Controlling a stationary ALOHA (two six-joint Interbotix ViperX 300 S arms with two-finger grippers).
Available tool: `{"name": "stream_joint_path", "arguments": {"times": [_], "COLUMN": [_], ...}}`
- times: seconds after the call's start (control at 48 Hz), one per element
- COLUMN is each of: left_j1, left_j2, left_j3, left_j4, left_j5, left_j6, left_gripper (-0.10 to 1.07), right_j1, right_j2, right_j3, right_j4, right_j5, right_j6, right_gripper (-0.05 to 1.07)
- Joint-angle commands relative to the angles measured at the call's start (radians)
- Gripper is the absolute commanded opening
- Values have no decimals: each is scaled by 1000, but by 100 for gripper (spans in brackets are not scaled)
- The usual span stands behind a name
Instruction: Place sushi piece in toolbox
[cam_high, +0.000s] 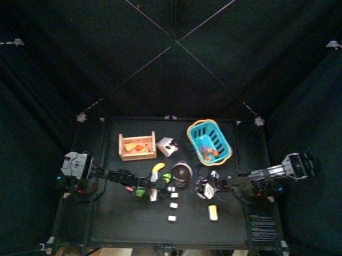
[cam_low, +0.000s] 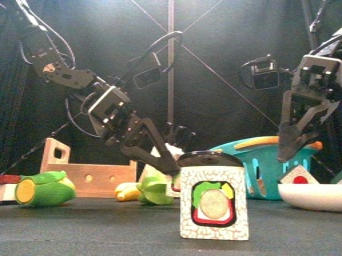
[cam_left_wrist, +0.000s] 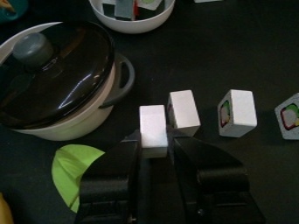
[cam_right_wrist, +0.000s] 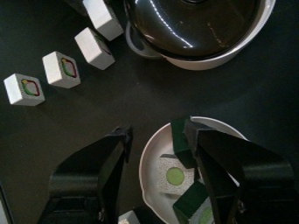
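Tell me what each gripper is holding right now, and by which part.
The left gripper clasps a white sushi piece by its two side faces. The right gripper holds nothing, open above a white bowl.

Your left arm reaches in low from the left, its gripper (cam_left_wrist: 156, 150) angled down with jaws clamped on a sushi piece (cam_left_wrist: 153, 128). Your right arm hangs high on the right side, its gripper (cam_right_wrist: 158, 153) pointing down, jaws parted and holding nothing.
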Motion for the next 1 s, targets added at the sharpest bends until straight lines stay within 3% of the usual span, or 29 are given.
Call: {"name": "stream_joint_path", "arguments": {"times": [0.0,0.312,0.521,0.625,0.812,0.979], "left_j1": [2,2,9,15,98,210], "left_j2": [-37,-158,-301,-394,-543,-617], "left_j3": [-2,77,144,172,219,255], "left_j4": [-2,-2,-20,-78,-176,-195], "left_j5": [-14,-6,-12,-12,-2,0], "left_j6": [0,0,-2,-2,0,2], "left_gripper": [52,52,52,52,53,53], "right_j1": [2,3,3,3,2,2], "right_j2": [-9,-9,-9,-9,-6,8], "right_j3": [-9,-8,-11,-9,-5,-6], "right_j4": [2,2,2,2,2,2], "right_j5": [-5,-5,-5,-5,-5,-5], "right_j6": [2,2,2,2,0,0], "right_gripper": [86,86,86,86,86,86]}}
